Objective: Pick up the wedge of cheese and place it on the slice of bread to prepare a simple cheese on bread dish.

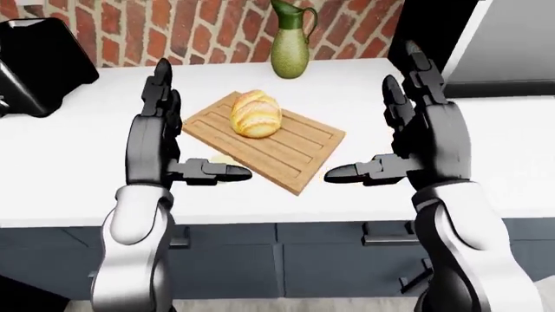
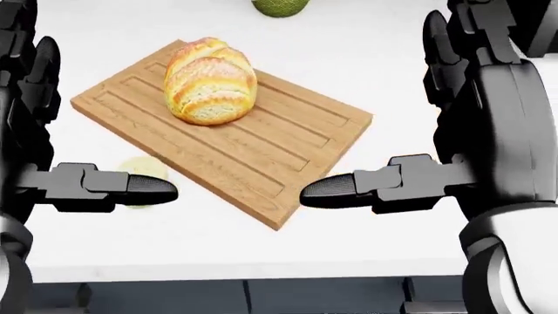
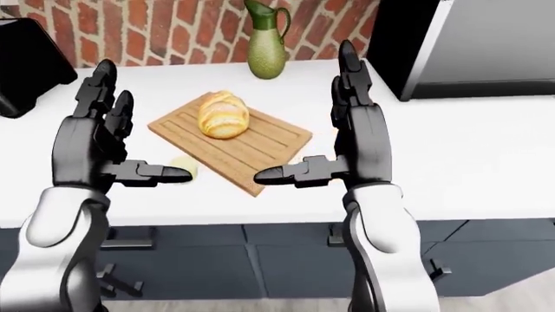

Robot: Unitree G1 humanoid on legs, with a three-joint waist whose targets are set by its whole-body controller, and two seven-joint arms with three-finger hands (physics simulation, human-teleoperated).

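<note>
On the white tabletop [image 1: 69, 162], left-eye view: wooden board [image 1: 299, 151] lies angled at centre, bread [image 1: 256, 114] on its upper-left part. Green jug [image 1: 291, 40] stands above the board near the brick wall [image 1: 130, 29]. Black appliance [image 1: 39, 62] at upper left. Left hand [image 1: 169, 130] raised, fingers upright and spread, thumb pointing right, grasping nothing. Right hand [image 1: 408, 133] mirrors it, thumb pointing left, released. A pale yellow bit, the cheese [image 1: 222, 159], shows just behind the left thumb, beside the board's lower-left edge. Dark drawers [image 1: 286, 260] below the tabletop edge.

Head view: looks down steeply. Board fills the centre, bread on its upper-left part. Cheese [image 2: 144, 167] rests on the tabletop just left of the board, mostly covered by the left thumb; shape hard to make out. Both thumbs point inward from either side of the board's lower corner, not touching it. Both hands empty, fingers unclenched.

Right-eye view: same layout, shifted left. Grey cabinet [image 3: 486, 45] at upper right. Cheese [image 3: 185, 165] shows between left thumb tip and board.
</note>
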